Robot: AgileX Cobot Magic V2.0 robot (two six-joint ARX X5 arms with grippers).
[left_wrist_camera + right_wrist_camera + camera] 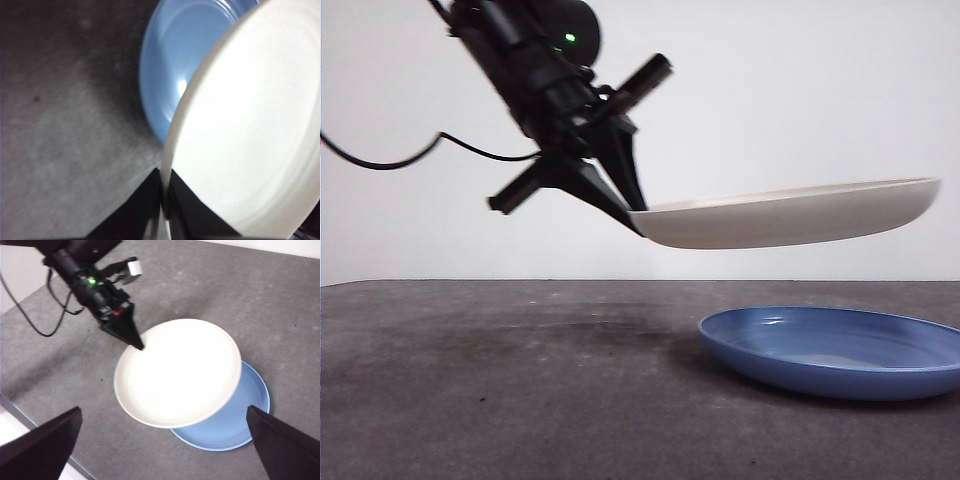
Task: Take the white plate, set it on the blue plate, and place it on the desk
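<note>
My left gripper (632,215) is shut on the rim of the white plate (790,212) and holds it in the air, a little tilted, above the blue plate (835,350). The blue plate rests on the dark grey desk (500,380). In the left wrist view the jaws pinch the white plate (250,125) at its edge, with the blue plate (165,65) beneath and partly covered. In the right wrist view the white plate (177,371) overlaps the blue plate (250,415), with the left gripper (137,344) at its rim. My right gripper (165,455) is open, high above both plates.
A black cable (390,160) hangs from the left arm against the white wall. The desk's near edge (45,432) shows in the right wrist view.
</note>
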